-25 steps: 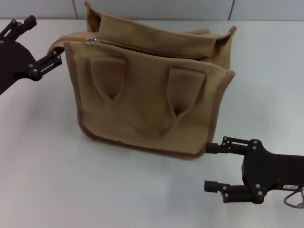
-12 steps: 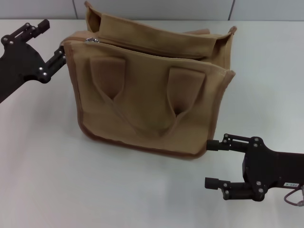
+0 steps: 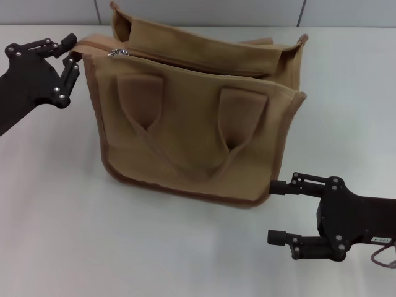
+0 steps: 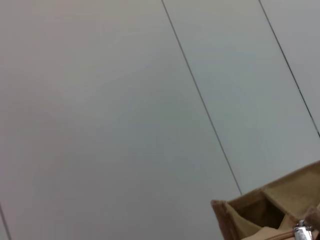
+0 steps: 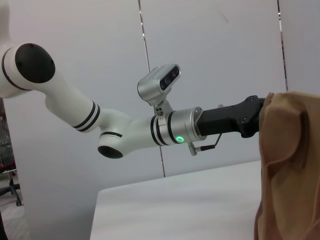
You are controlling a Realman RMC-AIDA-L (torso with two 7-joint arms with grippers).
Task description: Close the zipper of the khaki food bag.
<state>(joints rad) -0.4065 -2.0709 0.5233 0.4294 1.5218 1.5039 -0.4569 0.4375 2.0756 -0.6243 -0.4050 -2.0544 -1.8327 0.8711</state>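
White tabletop [image 3: 68,216] fills your head view, with the khaki food bag [image 3: 192,130] standing upright in the centre. Its zipper [image 3: 185,62] runs along the top, silver pull tab [image 3: 117,52] at the upper left end. Your left gripper [image 3: 69,54], fingers closing, sits at that corner, touching the bag's edge. Your right gripper [image 3: 277,211] waits at lower right, fingers spread, just beside the bag's bottom corner.

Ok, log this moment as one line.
left pincer: closing at khaki food bag top corner | zipper: open, pull at left end | right pincer: open, low beside bag's right bottom corner
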